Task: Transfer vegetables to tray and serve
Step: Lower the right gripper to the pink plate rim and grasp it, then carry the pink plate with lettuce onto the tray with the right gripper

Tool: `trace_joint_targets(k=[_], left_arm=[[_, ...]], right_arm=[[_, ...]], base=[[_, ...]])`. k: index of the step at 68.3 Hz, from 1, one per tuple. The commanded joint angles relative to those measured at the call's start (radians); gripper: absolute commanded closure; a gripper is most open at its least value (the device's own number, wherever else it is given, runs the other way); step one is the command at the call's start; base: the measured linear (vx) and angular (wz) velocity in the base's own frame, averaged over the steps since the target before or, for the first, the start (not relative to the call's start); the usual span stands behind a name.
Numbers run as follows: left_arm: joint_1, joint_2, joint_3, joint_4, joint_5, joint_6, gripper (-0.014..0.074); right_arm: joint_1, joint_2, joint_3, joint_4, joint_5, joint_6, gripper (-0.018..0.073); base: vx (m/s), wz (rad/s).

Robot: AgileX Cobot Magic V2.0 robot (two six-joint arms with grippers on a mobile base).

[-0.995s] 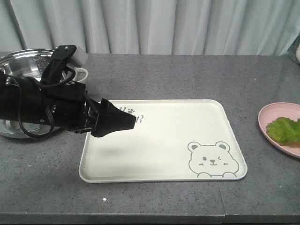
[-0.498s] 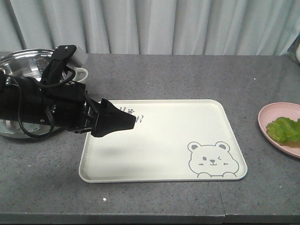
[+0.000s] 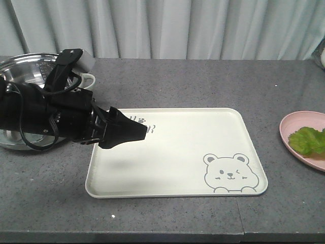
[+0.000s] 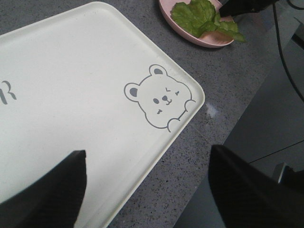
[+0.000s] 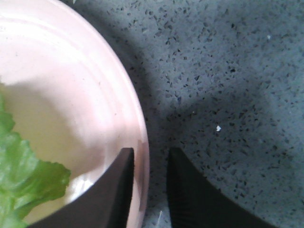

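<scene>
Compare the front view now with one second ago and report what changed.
Nothing visibly changed. The left pincer hangs over the cream-white rectangular plastic tray as before, and the bright green ruffled lettuce leaves lie on the round pink plate.

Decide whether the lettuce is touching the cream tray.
Apart. The front view shows the lettuce lying in the pink plate at the right, with a strip of bare grey counter between that plate and the tray.
</scene>
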Motion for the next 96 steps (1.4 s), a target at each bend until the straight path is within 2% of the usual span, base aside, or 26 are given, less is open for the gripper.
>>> trace_joint_targets(k=[1,30,51,78,96], left_arm=[[-0.004,-0.027,-0.026,-0.056,-0.016,0.000,0.0073],[-0.004,-0.027,-0.026,-0.056,-0.016,0.000,0.0073],[-0.004,-0.027,-0.026,-0.056,-0.016,0.000,0.0073],[-0.004,-0.027,-0.026,-0.056,-0.016,0.000,0.0073],[-0.004,-0.027,-0.026,-0.056,-0.016,0.000,0.0073]], right_arm=[[-0.006,-0.042,-0.031,0.006,-0.031,-0.014,0.0461],[-0.006,-0.042,-0.031,0.007,0.006,-0.043,0.0566],[-0.006,-0.094,-0.031,0.036,0.019,-0.039,0.0569],[-0.003,-0.241,-0.031,0.255,0.069,-0.058,0.0565],[0.010,-0.296,-0.031,0.422,0.199,-0.126,0.0564]], base=[[0.00,0.00],[0.00,0.00],[0.00,0.00],[0.00,0.00],[0.00,0.00]])
